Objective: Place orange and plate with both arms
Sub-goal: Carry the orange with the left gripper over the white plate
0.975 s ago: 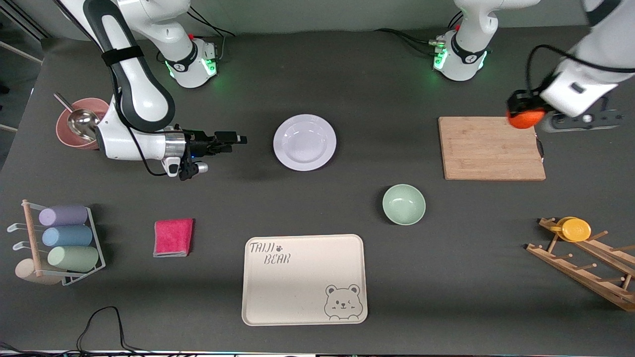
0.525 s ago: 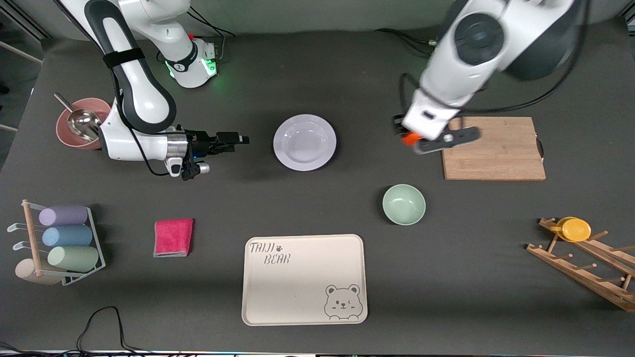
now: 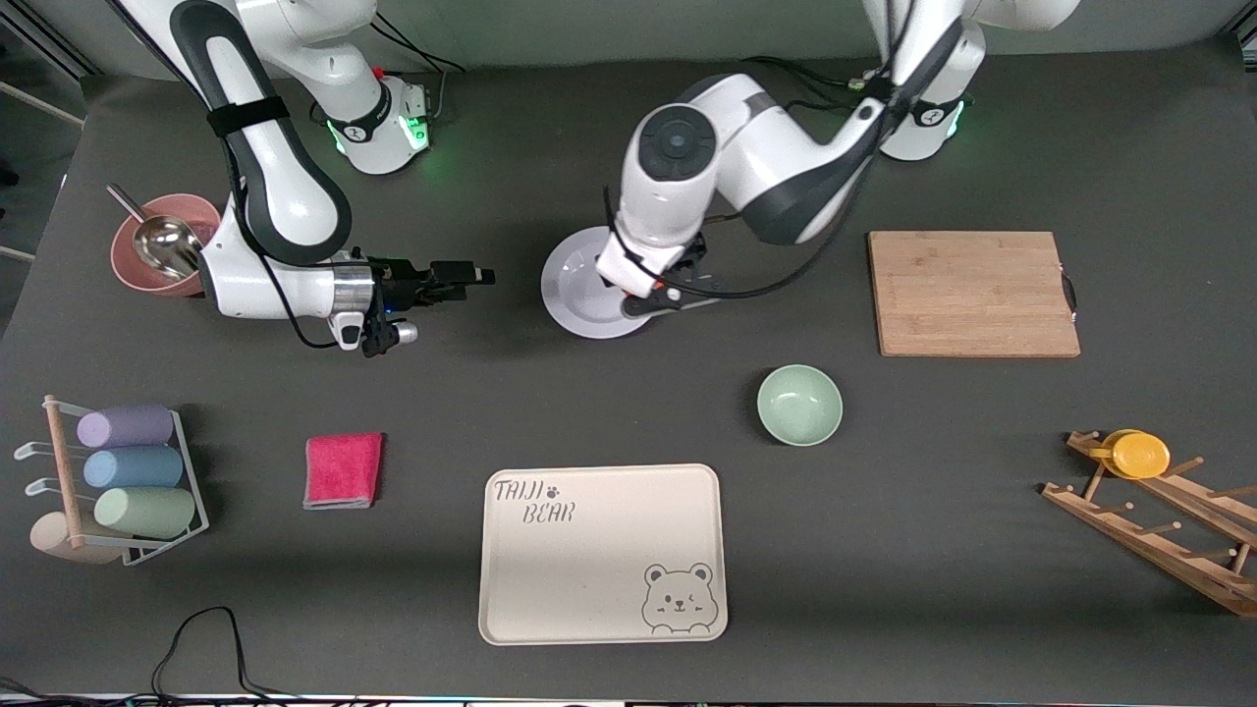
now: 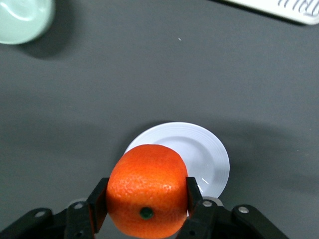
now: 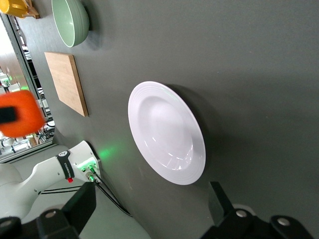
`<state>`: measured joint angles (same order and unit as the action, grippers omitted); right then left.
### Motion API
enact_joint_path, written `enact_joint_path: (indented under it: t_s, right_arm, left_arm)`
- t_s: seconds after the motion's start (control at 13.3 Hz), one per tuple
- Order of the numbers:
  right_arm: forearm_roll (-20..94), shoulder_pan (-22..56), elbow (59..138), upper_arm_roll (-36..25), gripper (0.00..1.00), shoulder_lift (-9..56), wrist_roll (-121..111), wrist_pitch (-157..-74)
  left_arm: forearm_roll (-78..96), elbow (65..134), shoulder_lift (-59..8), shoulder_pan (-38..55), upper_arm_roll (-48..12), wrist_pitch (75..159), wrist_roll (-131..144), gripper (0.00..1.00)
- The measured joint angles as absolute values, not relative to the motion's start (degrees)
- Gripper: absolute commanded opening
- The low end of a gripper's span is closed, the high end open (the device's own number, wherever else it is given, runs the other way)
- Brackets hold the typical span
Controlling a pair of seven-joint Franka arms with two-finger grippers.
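Observation:
The pale plate lies mid-table, partly covered by my left arm. My left gripper hangs over the plate's edge at the left arm's end and is shut on the orange. In the left wrist view the orange sits clamped between both fingers, with the plate below it. My right gripper is open and empty, well above the table beside the plate toward the right arm's end. The right wrist view shows the plate ahead of its spread fingers.
A wooden cutting board lies toward the left arm's end. A mint-green bowl and a beige bear tray sit nearer the camera. A pink cloth, a pink bowl with a ladle, a cup rack and a wooden rack stand around the edges.
My left arm has swung with the orange from the cutting board's far corner across to over the plate. My right gripper has stayed almost still beside the plate.

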<state>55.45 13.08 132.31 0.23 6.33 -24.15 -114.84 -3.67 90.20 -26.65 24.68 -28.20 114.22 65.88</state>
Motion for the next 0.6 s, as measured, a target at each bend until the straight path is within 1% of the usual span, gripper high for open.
enact_joint_path:
  t_s: [0.15,0.38,0.6]
  right_arm:
    - [55.6,13.1,132.3,0.2,1.0,6.3,-24.2,-114.9]
    - [56.1,13.8,132.3,0.3,1.0,6.4,-24.4,-115.0]
    - [56.2,14.4,132.6,0.3,1.0,6.4,-24.5,-115.9]
  left_arm:
    - [-5.0,90.3,-29.5,27.2,-28.1,117.2,67.5,0.0]
    - [-7.0,92.1,-33.6,29.7,-28.0,124.0,69.9,0.0]
    - [-13.6,93.4,-37.5,32.4,-28.0,127.0,74.1,0.0]
